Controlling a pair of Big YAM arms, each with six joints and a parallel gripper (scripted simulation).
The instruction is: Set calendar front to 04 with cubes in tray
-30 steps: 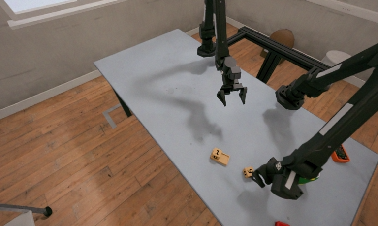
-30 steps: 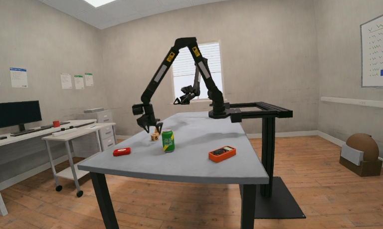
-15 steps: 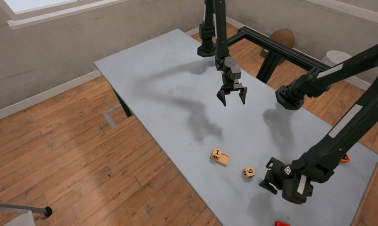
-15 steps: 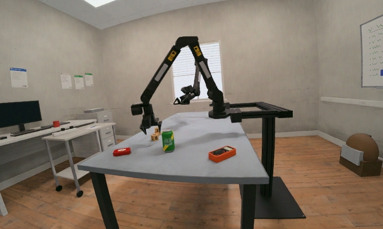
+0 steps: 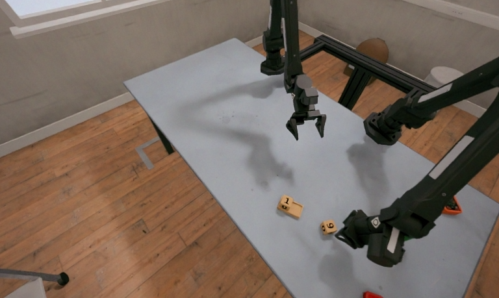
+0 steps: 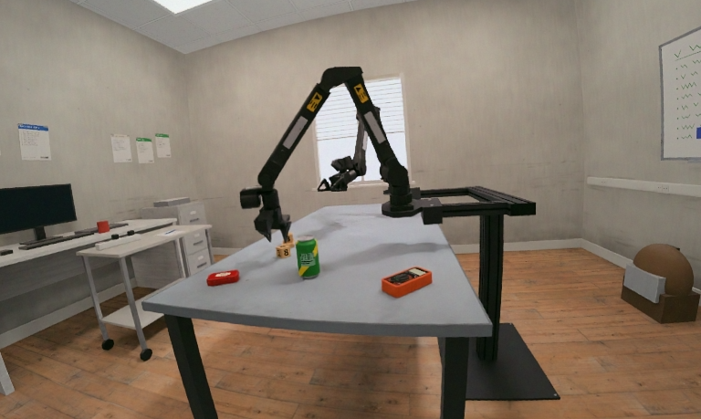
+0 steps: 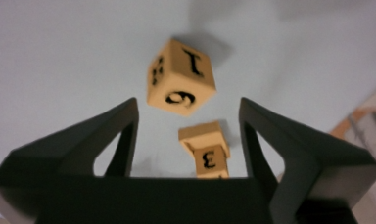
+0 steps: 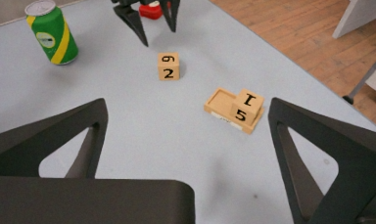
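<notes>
The loose cube (image 5: 328,226) (image 6: 283,251) (image 7: 181,77) (image 8: 168,67) lies on the table; the right wrist view shows a 2 on its side and a 9 or 6 on top. The tray (image 5: 297,210) (image 8: 219,99) has its label strip towards the right wrist camera. Its right slot in that view holds the other cube (image 5: 286,202) (image 7: 211,160) (image 8: 247,107), with 5 in front and 1 on top; the left slot is empty. My left gripper (image 5: 344,224) (image 7: 188,106) (image 8: 161,38) is partly open, empty, beside the loose cube. My right gripper (image 5: 310,137) (image 8: 188,107) is open and empty, high above the table.
A green can (image 6: 308,257) (image 8: 53,33) stands near the loose cube. A red case (image 6: 223,277) (image 8: 151,10) lies beyond my left gripper in the right wrist view. An orange multimeter (image 6: 406,281) (image 5: 452,206) lies on the robot's side of the table.
</notes>
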